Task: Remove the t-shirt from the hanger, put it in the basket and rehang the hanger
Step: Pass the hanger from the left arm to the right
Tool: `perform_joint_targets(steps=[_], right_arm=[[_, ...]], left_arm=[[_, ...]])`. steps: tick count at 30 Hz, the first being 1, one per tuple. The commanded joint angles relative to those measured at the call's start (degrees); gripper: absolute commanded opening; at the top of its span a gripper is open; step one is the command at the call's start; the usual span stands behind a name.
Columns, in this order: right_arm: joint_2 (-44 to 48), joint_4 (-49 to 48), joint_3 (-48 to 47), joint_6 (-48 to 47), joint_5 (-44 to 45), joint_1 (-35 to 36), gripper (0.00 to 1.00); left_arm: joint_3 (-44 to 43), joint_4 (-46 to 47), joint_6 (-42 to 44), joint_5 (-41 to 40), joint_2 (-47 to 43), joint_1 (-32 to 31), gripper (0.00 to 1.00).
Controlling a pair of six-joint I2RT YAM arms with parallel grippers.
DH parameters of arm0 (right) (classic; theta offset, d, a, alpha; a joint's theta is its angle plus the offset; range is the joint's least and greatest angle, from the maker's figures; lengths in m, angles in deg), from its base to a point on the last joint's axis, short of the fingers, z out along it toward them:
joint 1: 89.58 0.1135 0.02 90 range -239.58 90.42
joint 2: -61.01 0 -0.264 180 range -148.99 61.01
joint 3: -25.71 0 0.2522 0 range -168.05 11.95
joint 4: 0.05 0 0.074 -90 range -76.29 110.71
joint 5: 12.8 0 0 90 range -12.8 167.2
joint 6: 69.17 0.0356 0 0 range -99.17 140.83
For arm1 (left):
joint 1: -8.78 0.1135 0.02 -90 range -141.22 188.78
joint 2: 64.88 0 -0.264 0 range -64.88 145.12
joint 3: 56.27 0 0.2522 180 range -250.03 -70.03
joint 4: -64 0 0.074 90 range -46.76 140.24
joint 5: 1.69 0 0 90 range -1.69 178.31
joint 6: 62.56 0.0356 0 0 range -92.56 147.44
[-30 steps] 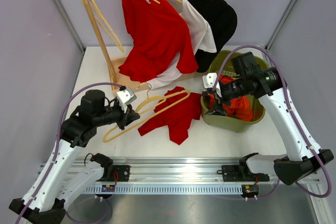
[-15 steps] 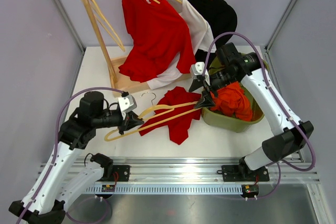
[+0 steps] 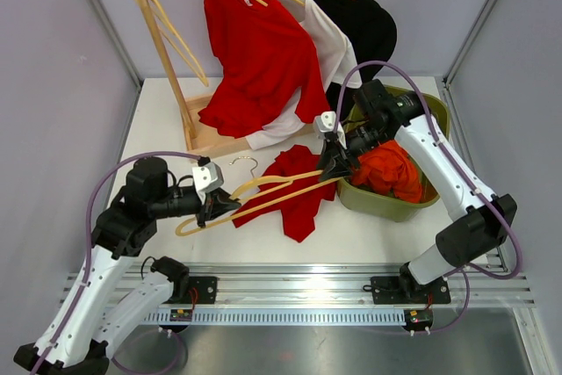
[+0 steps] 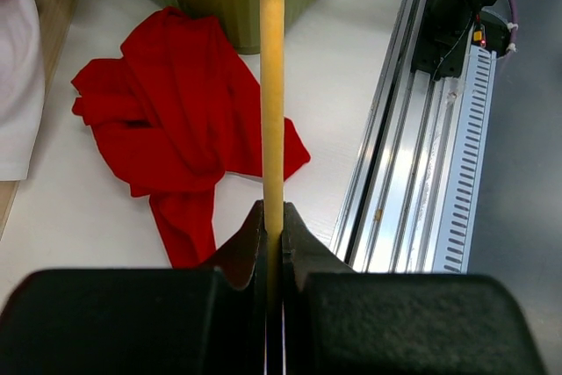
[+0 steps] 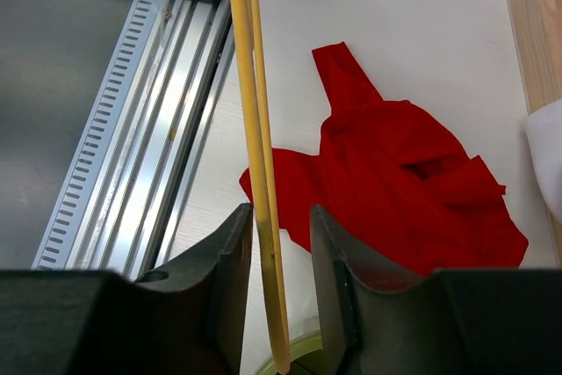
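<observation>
On my left, the left gripper (image 4: 273, 219) has its fingers pressed tight together on the bar of the pale yellow wooden hanger (image 4: 272, 85), holding it above the white table (image 3: 369, 234).

From that grip the hanger's long axis runs rightward and slightly away from the arm bases, toward the other arm.

Under its middle lies the crumpled red t-shirt (image 3: 299, 208), flat on the table and, as far as I can judge, no longer threaded on the hanger. I cannot tell whether a fold touches the bar from below, because the bar crosses the cloth in every view.

At the hanger's far right end, the right gripper (image 5: 281, 217) straddles the bar. Its jaws are partly spread, the bar sits close against one finger, and a gap shows on the other side, so I see no pinch there.

The t-shirt lies just below and to the left of that gripper, which is the nearer one.

Rightmost is the olive-green plastic basket (image 3: 378, 202); the right arm hides part of it.
</observation>
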Motion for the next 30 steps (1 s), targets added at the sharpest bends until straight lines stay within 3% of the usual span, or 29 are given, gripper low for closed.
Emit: perform_joint_targets(steps=[1, 5, 8, 13, 16, 19, 20, 24, 30], right_arm=[[1.6, 12.0, 0.7, -3.0, -3.2, 1.0, 0.38], [2.5, 13.5, 1.0, -4.6, -3.8, 1.1, 0.26], [4.0, 14.3, 0.4, -4.5, -3.3, 1.1, 0.00], [7.2, 12.8, 0.9, -0.3, -0.6, 1.2, 0.00], [10.4, 6.4, 4.1, 5.9, 1.1, 1.1, 0.00], [12.8, 0.8, 6.6, 11.9, 3.1, 1.0, 0.00], [13.3, -1.7, 7.0, 14.8, 3.9, 0.9, 0.00], [14.9, -6.7, 8.3, 20.8, 6.4, 0.5, 0.00], [15.8, -13.7, 9.9, 29.3, 10.6, -1.4, 0.00]], left_arm=[[0.1, 6.0, -1.6, 1.1, -1.4, 0.0, 0.00], [0.7, 7.2, -2.3, -0.1, -1.5, 0.0, 0.00], [1.3, 7.3, -2.7, -0.8, -1.5, 0.0, 0.00], [3.4, 10.2, -4.8, -5.1, -2.9, 0.0, 0.00], [5.2, 13.2, -7.0, -8.9, -4.4, 0.0, 0.07], [6.0, 14.5, -8.6, -14.6, -5.9, 0.0, 0.45], [6.2, 14.6, -9.1, -16.3, -6.4, 0.0, 0.69], [7.2, 15.3, -9.8, -24.0, -11.2, 0.0, 0.96], [10.5, 14.9, -10.7, -37.7, -17.7, 0.0, 0.99]])
